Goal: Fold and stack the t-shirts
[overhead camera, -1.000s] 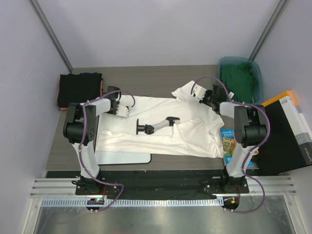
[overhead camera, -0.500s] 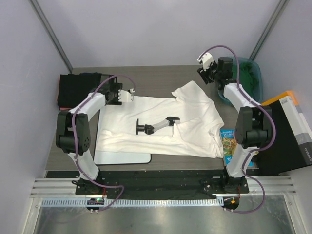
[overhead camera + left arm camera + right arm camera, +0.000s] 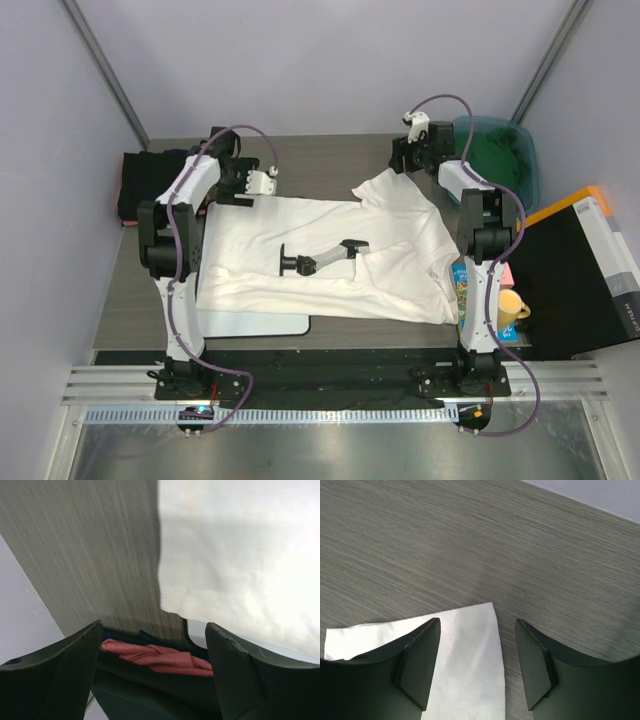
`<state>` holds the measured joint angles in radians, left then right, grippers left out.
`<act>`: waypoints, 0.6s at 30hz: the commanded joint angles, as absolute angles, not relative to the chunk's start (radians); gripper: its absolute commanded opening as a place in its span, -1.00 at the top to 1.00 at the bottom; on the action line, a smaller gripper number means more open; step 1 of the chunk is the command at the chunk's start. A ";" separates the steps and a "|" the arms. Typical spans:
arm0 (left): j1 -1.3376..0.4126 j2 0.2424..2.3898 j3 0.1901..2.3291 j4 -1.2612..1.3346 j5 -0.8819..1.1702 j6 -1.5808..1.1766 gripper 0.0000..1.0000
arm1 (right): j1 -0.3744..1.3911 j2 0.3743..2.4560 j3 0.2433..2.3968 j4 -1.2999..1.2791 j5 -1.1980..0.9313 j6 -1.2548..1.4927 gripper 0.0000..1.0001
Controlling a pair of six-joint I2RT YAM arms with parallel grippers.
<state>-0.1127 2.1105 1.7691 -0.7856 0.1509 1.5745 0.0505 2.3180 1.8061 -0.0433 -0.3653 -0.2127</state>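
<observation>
**Two robot arms poised over a spread white t-shirt, ready for the first fold**

Seen from above, a white t-shirt (image 3: 390, 240) with a small black print lies spread sideways across the middle of the grey wood-grain counter (image 3: 320, 160). Its left part rests on a flat white board (image 3: 255, 322). One sleeve points toward the far side at the right, and the near right edge looks rumpled.

The left claw (image 3: 154, 630) hovers over the far-left corner of the shirt. Its jaws are wide apart and hold nothing. Its wrist camera shows the straight cloth edge below. Beyond that is a pile of folded shirts (image 3: 163, 185), black with a pinkish-red one showing, at the far left of the counter.

The right claw (image 3: 478, 622) hangs over the tip of the far sleeve, its jaws also apart and empty. The sleeve corner lies flat between the two fingers and touches neither.

A green shirt (image 3: 490, 160) waits in a teal bin (image 3: 528, 150) at the far right.

The step in hand appears to be laying the shirt out before folding it. It is flat enough to begin but not yet folded. The next move probably calls for both claws to drop onto the far edge, one at the corner and one at the sleeve. They would pinch only the top layer of cloth and carry it toward the near side together, so the fold stays straight.
</observation>
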 commanded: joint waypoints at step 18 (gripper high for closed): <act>-0.074 2.479 2.270 -1.104 0.222 1.551 -0.63 | 0.040 2.368 1.942 0.074 -0.376 -0.104 -0.25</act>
<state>-0.0780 2.4371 2.1899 -1.0847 0.2249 1.5360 0.0429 2.3821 1.8935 0.0158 -0.3656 -0.1406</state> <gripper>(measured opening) 0.813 0.636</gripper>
